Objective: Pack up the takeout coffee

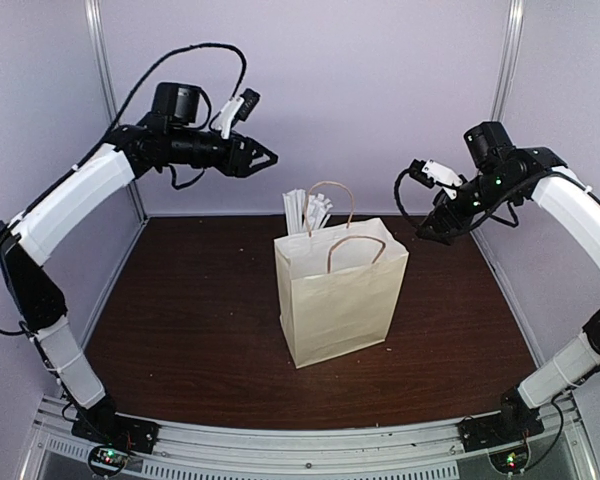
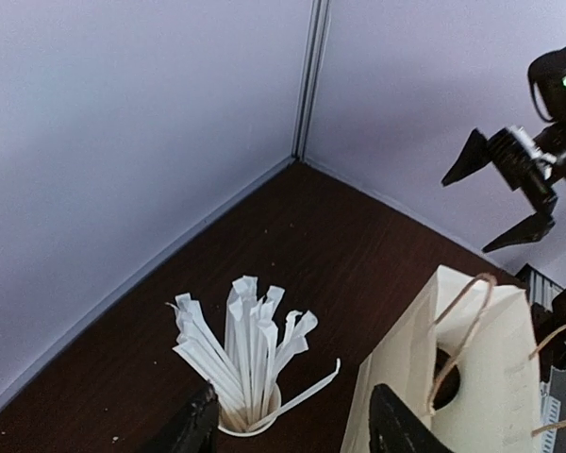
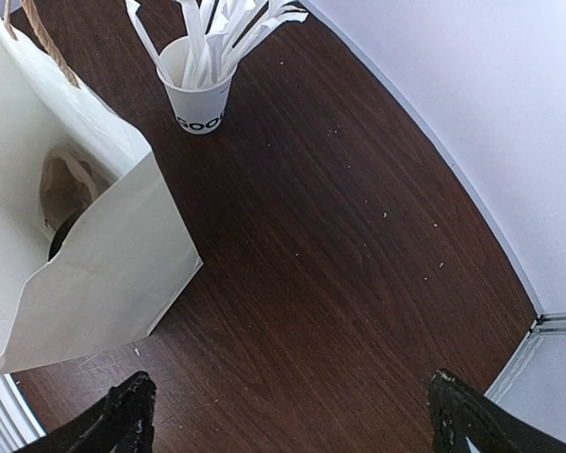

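- Two robot arms are hanging over one dark wooden table (image 1: 180, 320), each carrying one gripper.
- One white paper bag (image 1: 340, 300) is standing upright at the table's middle, its two twine handles (image 1: 355, 250) rising from its open mouth.
- One white cup of wrapped sticks (image 3: 200, 94) is sitting just behind the bag.
- Inside the bag, one brown pulp piece (image 3: 66, 189) and one dark sliver are showing; the sliver is seemingly the takeout coffee's black lid (image 3: 60, 247), and the cup itself is hidden.
- The left gripper (image 1: 263, 160) is hovering high just left of the table's middle, fingers spread and holding nothing, with the bagged coffee well below and to its right.
- The right gripper (image 3: 291, 396) is gaping wide and empty, high to the bag's right.
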Controlling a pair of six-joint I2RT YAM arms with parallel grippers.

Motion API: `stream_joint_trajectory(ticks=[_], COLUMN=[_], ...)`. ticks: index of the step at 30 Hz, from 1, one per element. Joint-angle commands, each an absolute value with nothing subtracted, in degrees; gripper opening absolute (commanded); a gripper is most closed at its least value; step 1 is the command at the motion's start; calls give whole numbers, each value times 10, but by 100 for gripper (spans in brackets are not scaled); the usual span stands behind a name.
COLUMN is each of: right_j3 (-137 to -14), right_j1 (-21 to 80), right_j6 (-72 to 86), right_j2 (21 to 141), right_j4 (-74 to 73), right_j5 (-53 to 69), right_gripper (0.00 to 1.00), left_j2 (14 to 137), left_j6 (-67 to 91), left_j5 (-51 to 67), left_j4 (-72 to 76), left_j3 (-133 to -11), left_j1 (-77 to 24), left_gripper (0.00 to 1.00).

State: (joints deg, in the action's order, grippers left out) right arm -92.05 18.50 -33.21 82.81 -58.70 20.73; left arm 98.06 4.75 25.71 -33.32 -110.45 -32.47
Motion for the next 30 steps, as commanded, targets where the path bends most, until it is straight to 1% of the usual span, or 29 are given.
stream_joint_trajectory(ticks=[1,3,7,15,20,25,30], right_j3=[-910,-910,-914,-924,-925,-925,-924], right_j1=[180,179,178,177,177,177,176], right_j6=[-335,-338,-339,-339,-339,-339,-339], right_j2=[817,822,835,867,880,887,888], right_j4=[-588,-590,-591,-592,-588,-585,-582], right_j5=[191,185,177,175,175,177,178], right_gripper=[100,100,100,100,100,100,100], left_j2=[1055,1092,1163,1243,1273,1286,1287], left_j6=[6,-9,17,50,62,70,73], left_j5=[260,267,290,312,346,376,391], left_j4=[-346,-351,-344,-306,-301,-300,-305], left_j3=[-1123,-1144,-1183,-1229,-1260,-1272,-1270], left_j1=[-326,-326,-326,-326,-325,-325,-325], left_gripper=[56,56,56,54,47,36,29])
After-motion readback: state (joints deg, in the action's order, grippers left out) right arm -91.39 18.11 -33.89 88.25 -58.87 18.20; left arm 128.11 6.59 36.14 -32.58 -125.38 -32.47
